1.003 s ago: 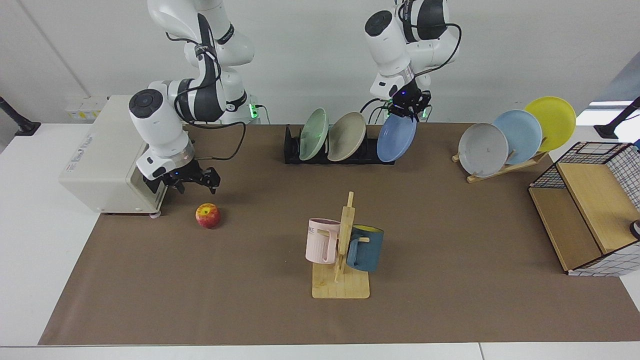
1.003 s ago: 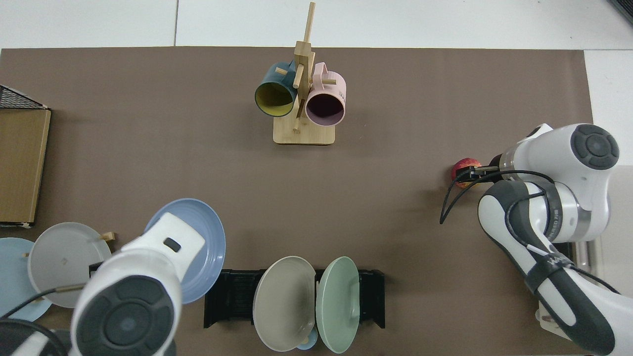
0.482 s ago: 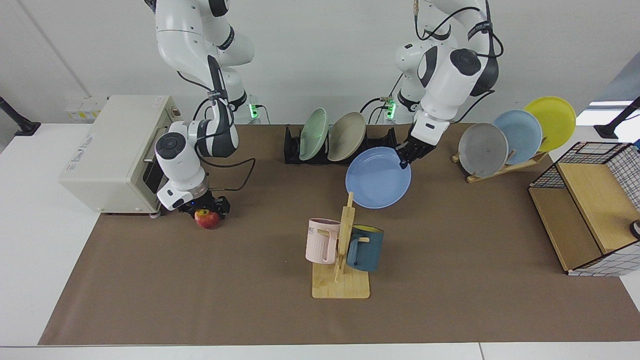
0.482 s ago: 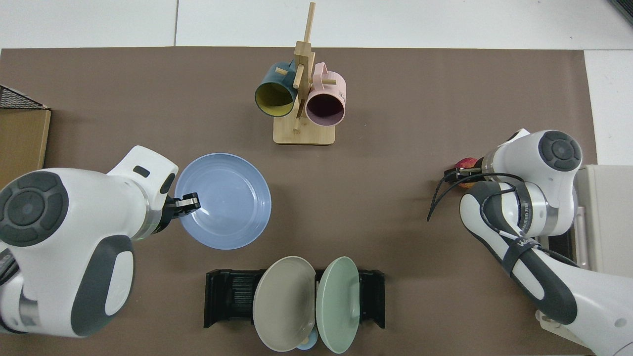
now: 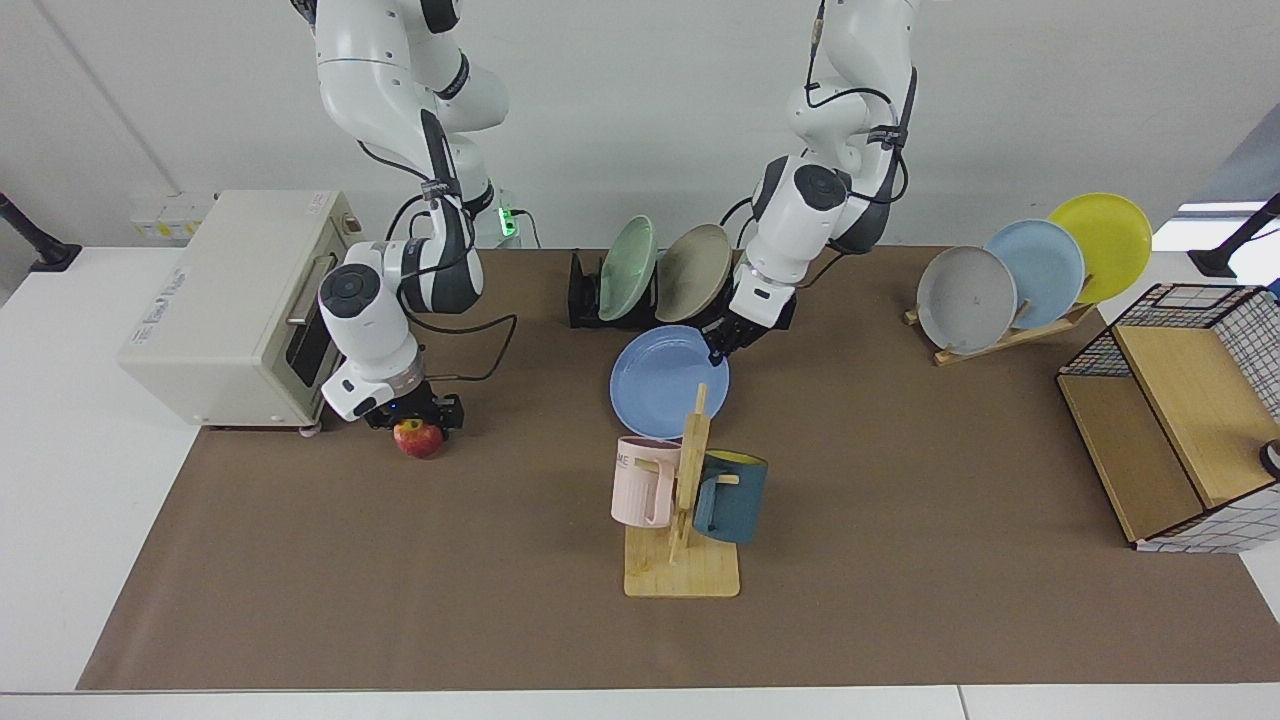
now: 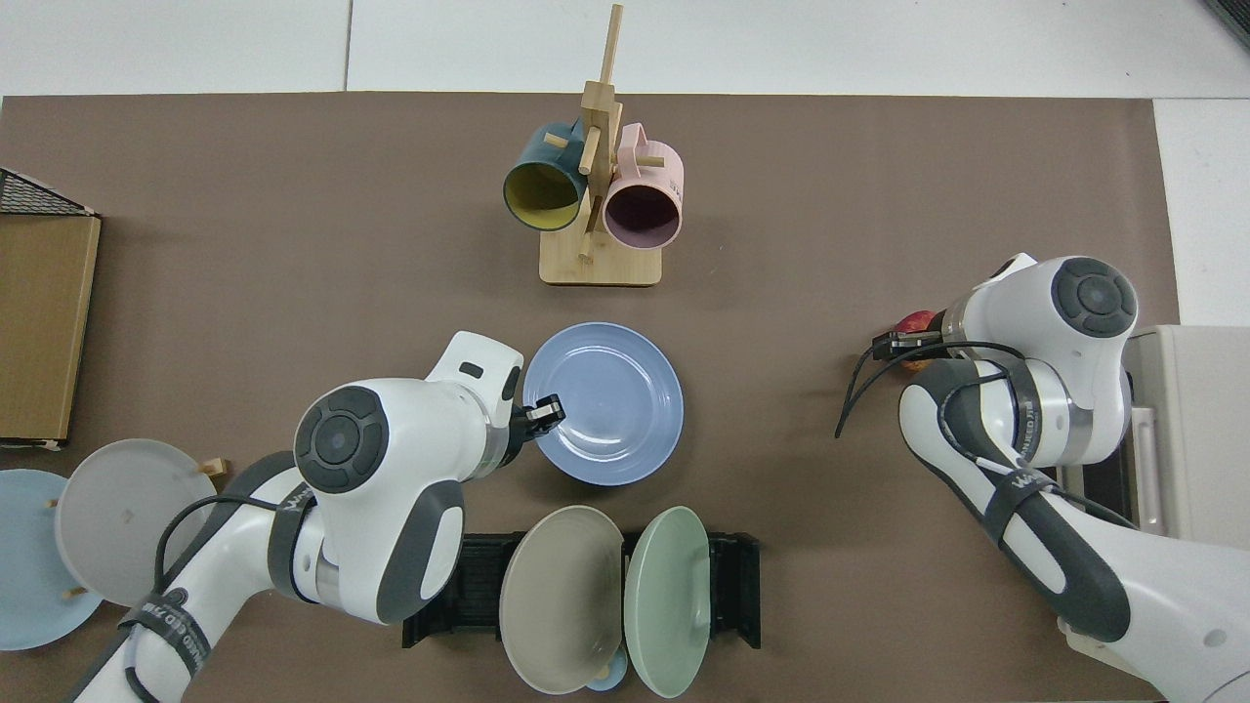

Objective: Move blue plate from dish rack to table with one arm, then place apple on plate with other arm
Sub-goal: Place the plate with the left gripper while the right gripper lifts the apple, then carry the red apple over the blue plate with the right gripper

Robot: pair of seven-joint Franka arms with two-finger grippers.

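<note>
The blue plate (image 6: 604, 402) was found lying flat near mid-table (image 6: 293, 244), out of the dish rack (image 6: 728, 586) and at about 12 o'clock from it in the top view, just short of the mug stand (image 6: 599, 195). Round, matte periwinkle, shallow raised rim – no long axis to align. Its rim at roughly 9 o'clock was pinched by the closed fingers of the left gripper (image 6: 543, 411); whether it was fully resting could not be told.

The apple (image 5: 418, 438) – small, red with yellow patches – was seen at about 3 o'clock from the plate in the top view, well apart from it. The right gripper (image 5: 420, 420) was directly over it, fingers either side and apparently closed on it. The right arm was judged much the nearer to the apple; the carry would run toward 9 o'clock.
</note>
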